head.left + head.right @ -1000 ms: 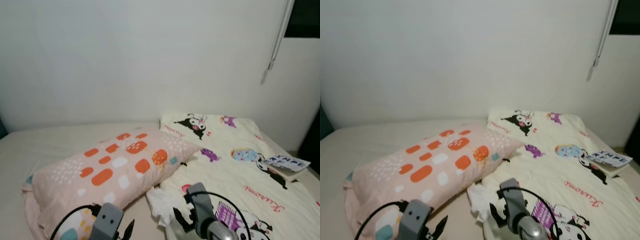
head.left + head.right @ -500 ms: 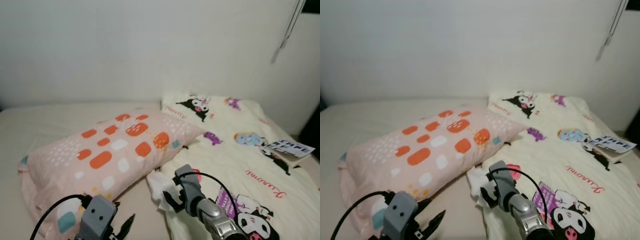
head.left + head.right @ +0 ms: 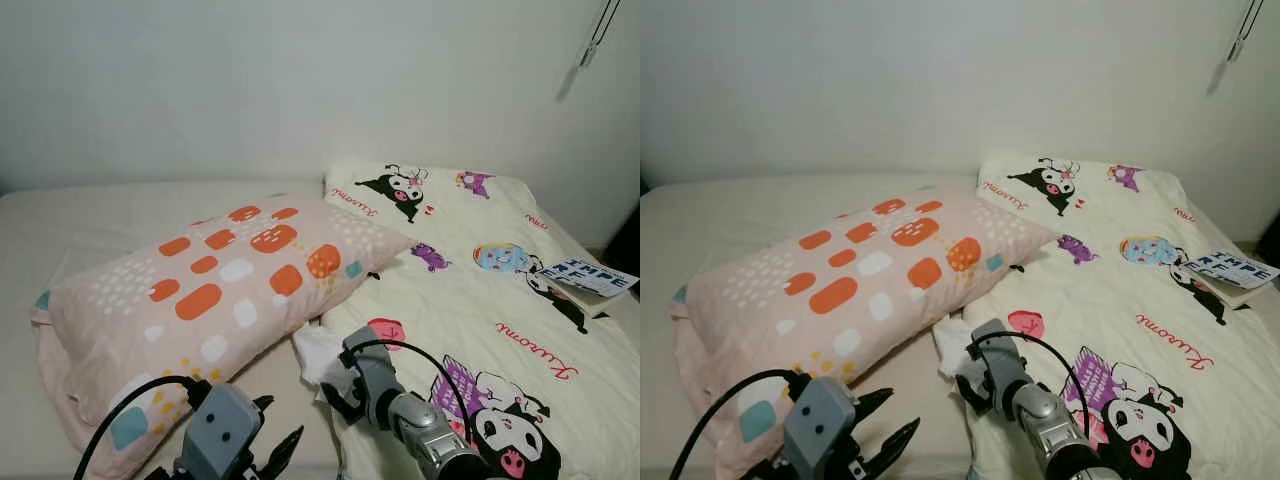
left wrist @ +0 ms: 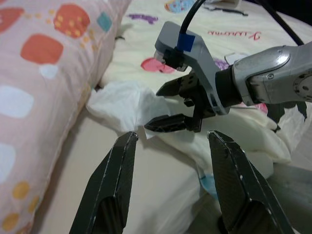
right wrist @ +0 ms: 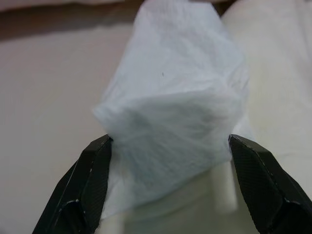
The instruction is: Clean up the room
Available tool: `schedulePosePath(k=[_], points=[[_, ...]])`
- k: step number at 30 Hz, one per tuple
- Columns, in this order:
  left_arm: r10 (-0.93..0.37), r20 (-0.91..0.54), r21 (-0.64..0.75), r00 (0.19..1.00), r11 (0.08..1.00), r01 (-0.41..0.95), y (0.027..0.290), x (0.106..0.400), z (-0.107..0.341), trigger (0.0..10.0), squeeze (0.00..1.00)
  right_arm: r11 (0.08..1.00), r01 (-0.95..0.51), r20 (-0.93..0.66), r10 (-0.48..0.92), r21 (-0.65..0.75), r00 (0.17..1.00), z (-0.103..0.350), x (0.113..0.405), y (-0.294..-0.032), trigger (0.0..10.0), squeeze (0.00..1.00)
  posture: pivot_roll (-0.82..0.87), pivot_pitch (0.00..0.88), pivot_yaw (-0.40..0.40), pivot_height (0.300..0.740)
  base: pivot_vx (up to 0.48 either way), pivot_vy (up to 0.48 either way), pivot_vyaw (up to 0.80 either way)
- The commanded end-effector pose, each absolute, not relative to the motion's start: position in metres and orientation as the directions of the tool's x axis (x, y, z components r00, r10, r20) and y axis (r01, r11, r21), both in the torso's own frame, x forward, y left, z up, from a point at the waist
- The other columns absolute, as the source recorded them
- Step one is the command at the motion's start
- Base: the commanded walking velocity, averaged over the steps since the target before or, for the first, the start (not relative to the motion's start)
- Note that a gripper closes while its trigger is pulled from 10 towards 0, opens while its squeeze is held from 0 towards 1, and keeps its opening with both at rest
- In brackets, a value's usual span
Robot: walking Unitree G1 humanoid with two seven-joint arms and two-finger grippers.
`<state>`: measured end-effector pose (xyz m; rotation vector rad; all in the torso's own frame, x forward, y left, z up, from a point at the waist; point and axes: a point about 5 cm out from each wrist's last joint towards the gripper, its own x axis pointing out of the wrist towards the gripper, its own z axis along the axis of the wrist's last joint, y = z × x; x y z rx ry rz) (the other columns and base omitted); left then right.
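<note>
Lying on the bed point(image 3: 120, 210) beside the pillow point(image 3: 215, 295), the crumpled tissue point(image 5: 170, 97) sits between the right tool's point(image 4: 176, 105) 2 spread fingers, ungripped; the left tool point(image 4: 173, 187) gapes empty nearby

We're looking across a bed point(image 3: 120, 205) in a beige sheet, a bare white wall point(image 3: 280, 80) right behind it, a thin cord point(image 3: 598, 25) hanging down that wall beyond the bed's far right corner.

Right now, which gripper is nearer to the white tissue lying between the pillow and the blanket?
Right. The right gripper is at the white tissue, open fingers on either side of it. The left gripper is open too, lower and further back, apart from the tissue.
</note>
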<state>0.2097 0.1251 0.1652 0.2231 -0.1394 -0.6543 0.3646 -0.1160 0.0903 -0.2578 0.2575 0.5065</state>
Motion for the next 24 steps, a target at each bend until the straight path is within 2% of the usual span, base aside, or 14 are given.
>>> schedulePosePath(k=[1,3,4,5,6,8,10,14,15,17,18,22,23,24], points=[[-0.618,0.040,0.255,0.785,0.766,0.590,0.1255,0.2067,0.1645,10.0,0.00,0.837,-0.518,-0.332,0.445,-0.176,0.832,0.0833,0.3611,-0.1171,10.0,0.00,0.13,0.356,-0.028,0.614,0.000,0.000,0.00],[-0.617,0.033,0.258,0.786,0.765,0.590,0.1269,0.2065,0.1645,10.0,0.00,0.837,-0.520,-0.335,0.447,-0.171,0.830,0.0833,0.3614,-0.1171,10.0,0.00,0.13,0.358,-0.025,0.614,0.000,0.000,0.00],[-0.617,0.031,0.259,0.786,0.765,0.590,0.1274,0.2064,0.1646,10.0,0.00,0.835,-0.523,-0.335,0.450,-0.170,0.828,0.0836,0.3616,-0.1167,8.5,0.00,0.14,0.360,-0.024,0.614,0.000,0.000,0.00],[-0.617,0.028,0.261,0.787,0.764,0.590,0.1278,0.2061,0.1649,10.0,0.00,0.836,-0.523,-0.333,0.452,-0.167,0.828,0.0841,0.3619,-0.1164,8.5,0.00,0.14,0.360,-0.024,0.614,0.000,0.000,0.00],[-0.616,0.027,0.261,0.787,0.765,0.589,0.1279,0.2058,0.1652,10.0,0.00,0.837,-0.522,-0.331,0.452,-0.164,0.828,0.0845,0.3622,-0.1164,8.0,0.00,0.14,0.360,-0.024,0.614,0.000,0.000,0.00],[-0.616,0.027,0.261,0.787,0.765,0.589,0.1279,0.2058,0.1652,10.0,0.00,0.837,-0.522,-0.331,0.452,-0.164,0.828,0.0845,0.3622,-0.1164,8.0,0.00,0.14,0.360,-0.024,0.614,0.000,0.000,0.00],[-0.614,0.024,0.263,0.789,0.765,0.587,0.1286,0.2059,0.1650,10.0,0.00,0.840,-0.519,-0.320,0.454,-0.156,0.832,0.0869,0.3636,-0.1155,3.8,0.00,0.14,0.358,-0.022,0.614,0.000,0.000,0.00],[-0.612,0.018,0.267,0.791,0.765,0.586,0.1289,0.2063,0.1648,10.0,0.00,0.842,-0.518,-0.308,0.457,-0.153,0.834,0.0893,0.3649,-0.1146,3.9,0.00,0.14,0.356,-0.020,0.614,0.000,0.000,0.00],[-0.612,0.014,0.269,0.790,0.764,0.587,0.1289,0.2068,0.1648,10.0,0.00,0.841,-0.519,-0.308,0.459,-0.152,0.833,0.0893,0.3649,-0.1143,3.0,0.00,0.14,0.353,-0.020,0.614,0.000,0.000,0.00],[-0.612,0.012,0.271,0.791,0.763,0.587,0.1290,0.2072,0.1648,10.0,0.00,0.840,-0.521,-0.309,0.460,-0.152,0.832,0.0893,0.3649,-0.1141,3.0,0.00,0.14,0.353,-0.020,0.614,0.000,0.000,0.00],[-0.610,0.010,0.274,0.792,0.764,0.585,0.1292,0.2083,0.1648,10.0,0.00,0.840,-0.521,-0.306,0.462,-0.149,0.832,0.0898,0.3652,-0.1139,1.6,0.00,0.14,0.350,-0.019,0.614,0.000,0.000,0.00],[-0.610,0.010,0.278,0.792,0.763,0.584,0.1294,0.2092,0.1649,10.0,0.00,0.840,-0.521,-0.302,0.462,-0.152,0.834,0.0908,0.3657,-0.1139,1.5,0.00,0.14,0.346,-0.019,0.614,0.000,0.000,0.00],[-0.611,0.009,0.284,0.791,0.760,0.584,0.1294,0.2098,0.1651,10.0,0.00,0.841,-0.518,-0.296,0.461,-0.155,0.837,0.0919,0.3663,-0.1141,2.5,0.00,0.14,0.343,-0.018,0.614,0.000,0.000,0.00],[-0.611,0.009,0.284,0.791,0.760,0.584,0.1294,0.2098,0.1651,10.0,0.00,0.841,-0.518,-0.296,0.461,-0.155,0.837,0.0919,0.3663,-0.1141,2.5,0.00,0.14,0.343,-0.018,0.614,0.000,0.000,0.00]])
